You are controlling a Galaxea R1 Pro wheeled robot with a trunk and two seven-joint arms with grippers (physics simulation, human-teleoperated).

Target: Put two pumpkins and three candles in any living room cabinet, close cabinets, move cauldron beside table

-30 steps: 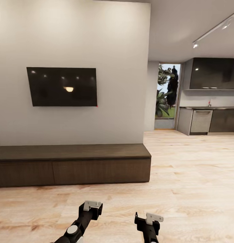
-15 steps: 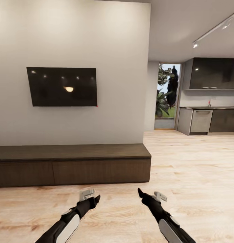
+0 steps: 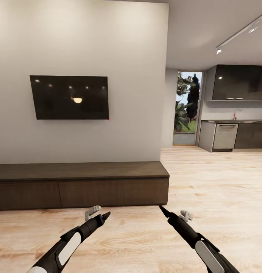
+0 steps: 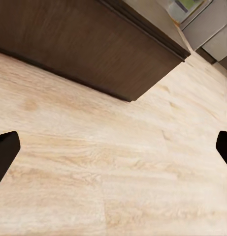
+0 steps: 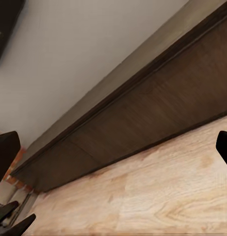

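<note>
The long dark brown cabinet (image 3: 81, 185) runs along the wall under the black TV, its flat fronts flush and shut. Both arms reach forward over the wood floor, a short way in front of it. My left gripper (image 3: 101, 216) is open and holds nothing; the left wrist view has its dark fingertips (image 4: 5, 153) far apart over bare floor, with the cabinet's corner (image 4: 93, 44) beyond. My right gripper (image 3: 166, 213) is open and empty too, its wrist view facing the cabinet front (image 5: 143, 123). The pumpkins, candles, cauldron and table are out of view.
A black TV (image 3: 69, 97) hangs on the pale wall above the cabinet. Past the cabinet's right end, light wood floor (image 3: 214, 182) leads to a kitchen with grey counters (image 3: 233, 134) and a glass door (image 3: 187, 108).
Both arms have stretched forward and risen from the bottom edge of the head view toward the cabinet. The camera and the room have stayed still.
</note>
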